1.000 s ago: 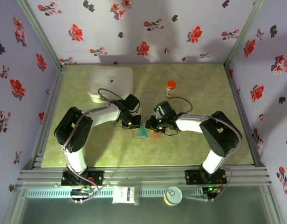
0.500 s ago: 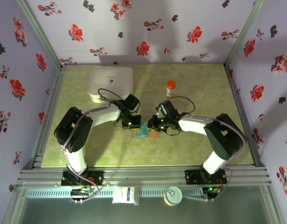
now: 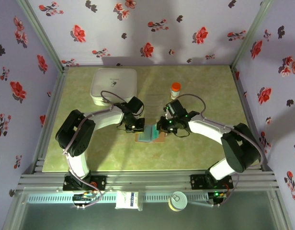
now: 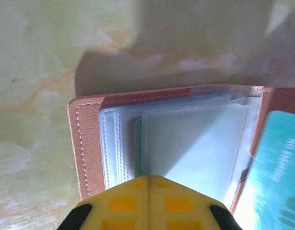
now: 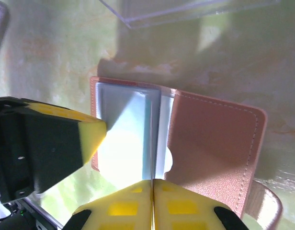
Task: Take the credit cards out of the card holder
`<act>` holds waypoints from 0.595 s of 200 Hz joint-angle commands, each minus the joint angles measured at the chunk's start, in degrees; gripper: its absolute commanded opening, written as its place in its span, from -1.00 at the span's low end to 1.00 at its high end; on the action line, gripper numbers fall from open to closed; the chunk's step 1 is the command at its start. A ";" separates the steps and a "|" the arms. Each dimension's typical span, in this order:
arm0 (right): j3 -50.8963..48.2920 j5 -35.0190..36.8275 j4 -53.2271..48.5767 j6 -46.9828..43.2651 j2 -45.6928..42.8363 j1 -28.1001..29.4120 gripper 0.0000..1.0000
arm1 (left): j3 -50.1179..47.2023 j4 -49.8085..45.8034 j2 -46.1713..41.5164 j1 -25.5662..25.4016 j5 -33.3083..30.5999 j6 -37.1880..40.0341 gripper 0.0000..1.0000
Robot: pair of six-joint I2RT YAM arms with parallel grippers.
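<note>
The tan card holder point(image 3: 152, 138) lies open on the table's middle, its pale pockets point(image 4: 186, 143) facing up. My left gripper point(image 4: 148, 178) is shut with nothing between its fingers, and its tip presses on the pockets of the left half. A teal card edge point(image 4: 137, 148) peeks from one pocket. My right gripper point(image 5: 153, 181) is shut on the thin edge of a teal credit card point(image 5: 150, 139), which stands edge-on over the wallet's fold. That card point(image 4: 277, 167) shows teal at the right of the left wrist view. The tan flap point(image 5: 214, 143) lies flat to the right.
A big white square box point(image 3: 114, 85) stands at the back left. An orange-capped bottle point(image 3: 175, 90) stands behind the right gripper. A clear plastic tray point(image 5: 186, 9) lies just beyond the wallet. Both arms meet over the wallet; green tabletop stretches out on either side.
My right gripper has closed on the card's edge, and the right arm's forearm and elbow have swung out to the right. The left gripper has stayed pressed on the wallet.
</note>
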 commanded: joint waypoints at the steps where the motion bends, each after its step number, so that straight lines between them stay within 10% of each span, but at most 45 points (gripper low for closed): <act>1: 3.49 3.45 -7.16 -5.61 -1.61 -0.46 -0.83 | 1.91 -3.49 -2.84 0.32 -1.14 1.63 -1.00; 119: 30.79 10.60 -29.36 -60.18 8.20 -0.68 -1.00 | -3.30 -3.18 -12.60 3.03 -3.69 2.07 -1.00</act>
